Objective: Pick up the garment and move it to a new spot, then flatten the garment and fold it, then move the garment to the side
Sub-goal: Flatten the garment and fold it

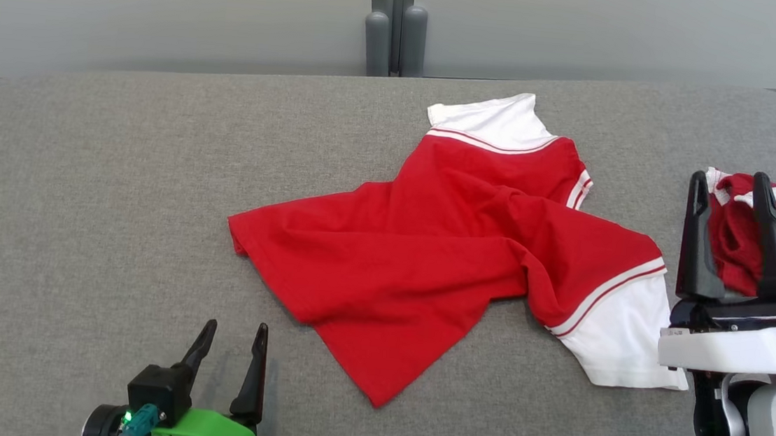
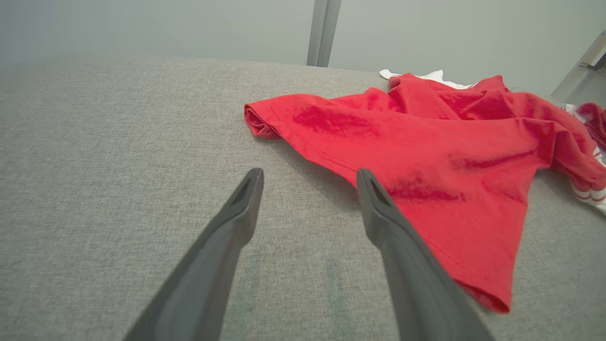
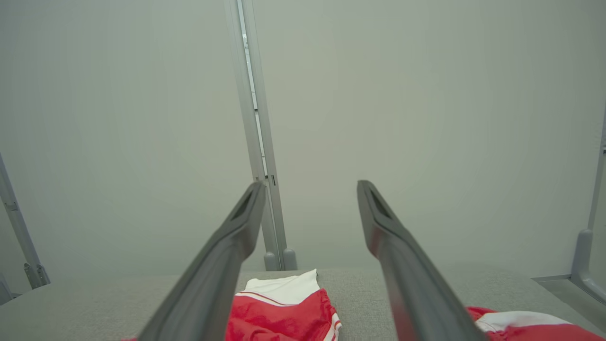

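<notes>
Garment (image 1: 441,251) lies crumpled at centre of bench (image 1: 82,184); left gripper (image 1: 236,328) by front edge, right gripper (image 1: 729,177) by right edge, both spread wide, empty.

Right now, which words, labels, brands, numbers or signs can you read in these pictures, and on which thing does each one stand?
No text here is clear enough to quote.
Tiny dark marking on the white wrist housing behind the right gripper: too small to read.
Red and white garment: no print or label shows.
</notes>
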Tool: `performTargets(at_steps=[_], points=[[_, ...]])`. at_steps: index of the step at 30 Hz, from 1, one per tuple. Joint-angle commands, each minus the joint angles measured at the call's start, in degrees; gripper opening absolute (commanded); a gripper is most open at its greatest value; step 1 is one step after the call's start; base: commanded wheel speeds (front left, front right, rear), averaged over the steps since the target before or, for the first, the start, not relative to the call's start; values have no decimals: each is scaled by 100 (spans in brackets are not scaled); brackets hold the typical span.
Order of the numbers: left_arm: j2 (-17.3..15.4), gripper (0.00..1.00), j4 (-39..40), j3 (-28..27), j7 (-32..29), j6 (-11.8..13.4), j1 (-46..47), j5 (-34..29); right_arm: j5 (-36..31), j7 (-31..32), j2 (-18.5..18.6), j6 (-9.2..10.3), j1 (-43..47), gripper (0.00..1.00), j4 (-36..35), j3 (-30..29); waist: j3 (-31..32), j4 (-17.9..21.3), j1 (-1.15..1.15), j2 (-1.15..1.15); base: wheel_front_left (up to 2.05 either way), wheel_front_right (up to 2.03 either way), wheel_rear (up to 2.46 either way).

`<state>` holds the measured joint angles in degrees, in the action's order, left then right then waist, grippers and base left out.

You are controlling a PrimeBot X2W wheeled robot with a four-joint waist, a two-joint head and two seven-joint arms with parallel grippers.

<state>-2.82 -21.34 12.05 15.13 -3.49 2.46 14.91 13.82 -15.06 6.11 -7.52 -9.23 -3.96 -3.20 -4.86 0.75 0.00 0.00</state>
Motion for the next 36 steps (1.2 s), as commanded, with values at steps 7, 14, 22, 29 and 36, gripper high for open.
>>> performTargets(at_steps=[7, 14, 22, 29, 36], points=[[-18, 100, -185, -73, -2, -36, 568, -94, -112, -14, -38, 7, -61, 100, 280, 131, -264, -33, 0, 0, 0, 0, 0], [-19, 100, -594, -228, -1, -74, 1506, -203, -157, -14, -26, 7, -286, 100, 478, 353, -760, 129, 0, 0, 0, 0, 0], [-37, 100, -1543, -730, -2, -158, 2448, -256, -170, -14, -20, 8, -540, 100, 541, 462, -1158, 426, 0, 0, 0, 0, 0], [-152, 100, -2879, -796, -7, -257, 2934, -348, -132, -14, -30, 8, -553, 100, 598, 459, -1240, 524, 0, 0, 0, 0, 0], [-268, 0, -2463, -898, -2, -345, 3070, -443, -136, -14, -46, 7, -621, 100, 639, 508, -1300, 568, 0, 0, 0, 0, 0]])
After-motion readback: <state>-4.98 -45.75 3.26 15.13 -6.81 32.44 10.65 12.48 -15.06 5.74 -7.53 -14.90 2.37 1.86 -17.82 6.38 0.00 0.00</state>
